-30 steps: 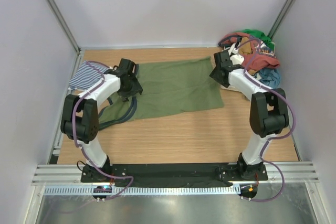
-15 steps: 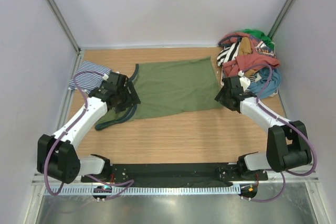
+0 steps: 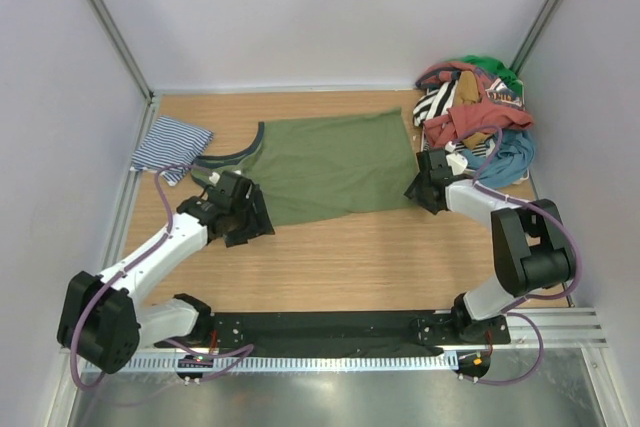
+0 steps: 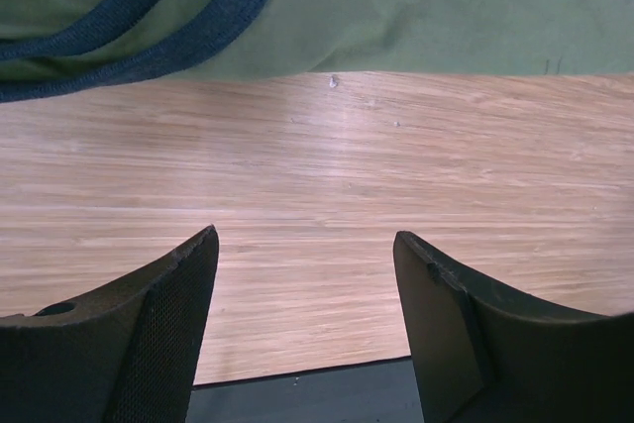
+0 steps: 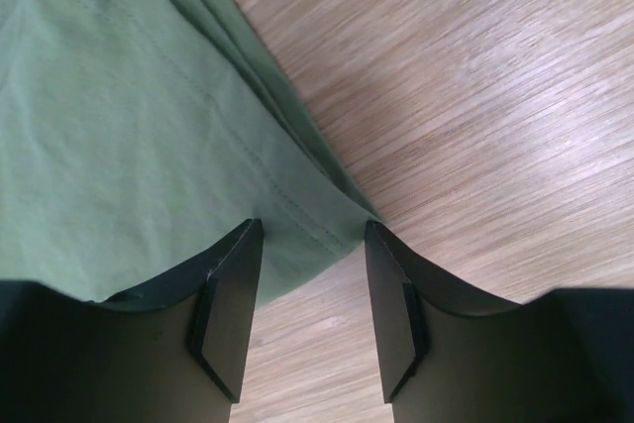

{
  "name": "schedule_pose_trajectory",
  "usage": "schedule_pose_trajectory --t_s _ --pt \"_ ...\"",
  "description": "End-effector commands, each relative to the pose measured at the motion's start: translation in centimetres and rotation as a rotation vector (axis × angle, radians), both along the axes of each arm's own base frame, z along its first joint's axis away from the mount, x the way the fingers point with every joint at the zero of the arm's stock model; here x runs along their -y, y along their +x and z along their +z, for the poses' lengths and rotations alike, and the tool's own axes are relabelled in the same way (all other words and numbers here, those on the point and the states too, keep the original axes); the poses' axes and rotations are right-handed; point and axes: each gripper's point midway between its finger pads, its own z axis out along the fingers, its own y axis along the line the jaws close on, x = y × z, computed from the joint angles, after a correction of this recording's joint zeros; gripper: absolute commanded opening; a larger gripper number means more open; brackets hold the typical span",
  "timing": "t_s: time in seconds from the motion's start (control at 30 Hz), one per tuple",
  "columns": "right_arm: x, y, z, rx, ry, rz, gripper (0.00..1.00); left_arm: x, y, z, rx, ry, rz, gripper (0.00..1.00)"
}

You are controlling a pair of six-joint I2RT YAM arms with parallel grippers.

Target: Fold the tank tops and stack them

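The olive green tank top [image 3: 330, 167] lies spread flat on the table, its navy-trimmed neck and armholes at the left. The striped tank top [image 3: 170, 144] lies folded at the far left edge. My left gripper [image 3: 255, 227] is open and empty at the green top's near left corner, over bare wood; the wrist view shows the navy trim [image 4: 139, 47] ahead of it. My right gripper [image 3: 415, 192] is open, low at the green top's near right corner; the hem corner [image 5: 317, 225] lies between the fingers.
A heap of mixed clothes [image 3: 475, 112] sits at the back right corner, close behind my right arm. Grey walls enclose the wooden table [image 3: 380, 257] on three sides. A black base rail [image 3: 330, 327] runs along the near edge.
My left gripper has moved off the green top toward the near side to its near left corner. My right gripper has moved down to the near right corner. The top's left straps now lie flatter.
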Motion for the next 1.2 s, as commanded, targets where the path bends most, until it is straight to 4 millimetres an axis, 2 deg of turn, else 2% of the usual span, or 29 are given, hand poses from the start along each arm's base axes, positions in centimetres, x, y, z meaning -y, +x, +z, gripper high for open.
schedule_pose_trajectory --t_s 0.0,0.07,0.1,0.13,0.23,0.3,0.37,0.4,0.43,0.47,0.5,0.67,0.7,0.77,0.83,0.87,0.9,0.93,1.0,1.03,1.13,1.17 --pt "0.6 1.5 0.9 0.071 -0.010 -0.052 0.52 0.3 0.8 -0.5 0.022 -0.011 0.009 0.72" --pt "1.0 1.2 0.2 0.059 -0.026 -0.062 0.49 0.1 0.8 -0.9 0.019 0.000 0.014 0.71" --pt "1.2 1.0 0.0 0.045 -0.038 -0.066 0.43 0.1 0.9 -1.2 0.011 0.011 0.012 0.70" --pt "1.5 1.0 -0.2 0.037 -0.057 -0.074 0.29 0.0 1.1 -1.2 0.013 0.022 0.014 0.70" --pt "2.4 0.4 0.2 0.029 -0.090 -0.100 0.10 -0.8 1.5 -1.6 0.002 0.072 0.020 0.68" --pt "3.0 -0.7 0.3 0.019 -0.110 -0.109 0.08 -1.5 1.3 -1.8 -0.016 0.096 0.036 0.66" --pt "3.9 -1.5 1.4 0.049 -0.132 -0.151 0.03 -2.5 1.5 -1.6 -0.019 0.107 0.074 0.63" --pt "4.7 -3.1 1.0 0.015 -0.155 -0.178 0.03 -2.7 1.5 -1.5 -0.013 0.105 0.087 0.63" --pt "5.2 -3.7 1.1 0.009 -0.162 -0.199 0.02 -2.8 1.6 -1.1 0.002 0.091 0.108 0.63" --pt "5.5 -4.2 2.1 0.040 -0.148 -0.223 0.02 -3.1 1.9 -0.8 0.016 0.080 0.131 0.63" --pt "6.3 -5.4 1.5 0.017 -0.146 -0.244 0.02 -3.3 1.9 -0.6 0.022 0.071 0.145 0.63" --pt "8.1 -7.8 2.8 0.042 -0.116 -0.288 0.02 -5.0 2.1 0.8 0.059 0.032 0.232 0.64" --pt "8.5 -8.4 2.7 0.028 -0.125 -0.296 0.02 -5.5 2.2 1.1 0.067 0.034 0.249 0.64" --pt "9.2 -8.6 3.2 0.052 -0.119 -0.311 0.25 -6.7 2.4 1.4 0.076 0.035 0.298 0.66" --pt "9.1 -8.4 3.6 0.059 -0.113 -0.282 0.53 -7.5 2.7 1.6 0.078 0.011 0.344 0.67" --pt "8.7 -8.1 4.0 0.073 -0.101 -0.251 0.57 -7.7 2.9 1.8 0.084 -0.003 0.355 0.67" --pt "8.3 -7.7 4.5 0.098 -0.088 -0.225 0.59 -8.0 3.2 2.1 0.092 -0.017 0.368 0.67" --pt "6.7 -7.2 4.5 0.107 -0.040 -0.116 0.60 -8.2 3.3 2.2 0.093 -0.033 0.376 0.67" --pt "5.4 -6.3 5.2 0.147 0.000 -0.053 0.63 -10.2 4.3 2.8 0.111 -0.032 0.435 0.67" --pt "3.0 -6.1 5.3 0.160 0.054 0.078 0.63 -11.3 4.8 3.1 0.117 -0.066 0.477 0.67" --pt "-0.7 -5.3 5.9 0.190 0.102 0.227 0.66 -13.1 6.6 4.3 0.153 -0.128 0.527 0.65" --pt "-3.3 -5.5 6.0 0.192 0.097 0.312 0.66 -13.3 7.3 4.7 0.166 -0.152 0.532 0.64"
